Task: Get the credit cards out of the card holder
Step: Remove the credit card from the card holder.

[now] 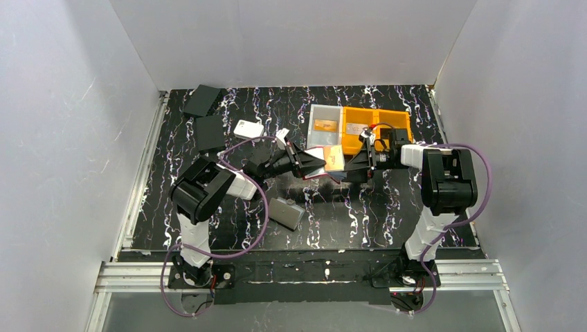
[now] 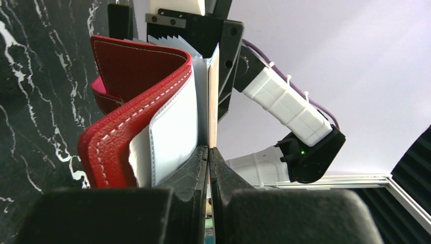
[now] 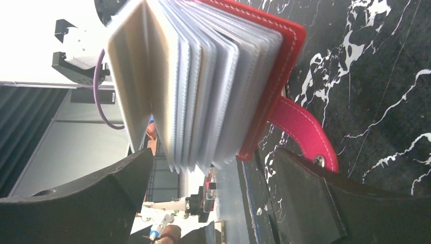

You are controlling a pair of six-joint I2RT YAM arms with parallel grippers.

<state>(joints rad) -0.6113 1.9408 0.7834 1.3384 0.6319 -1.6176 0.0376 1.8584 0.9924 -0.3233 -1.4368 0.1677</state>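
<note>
Table: black with white marbling; both arms reach in to meet over its middle.
Orange bin: at the far side, right of centre, with a grey tray touching its left wall.
Card holder: dark red leather, held up off the table between the two grippers. It hangs open, with the clear sleeve pages fanned out.
Left gripper: pinched tight on the edge of one sleeve page, and this grip alone carries the card holder.
Right gripper: spread wide, one finger on each side of the fanned pages' free edges. I can't see either pad touching them.
Snap tab: sticks out from the cover, beside the right gripper's outer finger.
Orange-gold card: lies flat in the grey tray.
Silver-grey card: lies in the orange bin's left compartment.
Card in the holder: orange, showing through the page that faces up.
</note>
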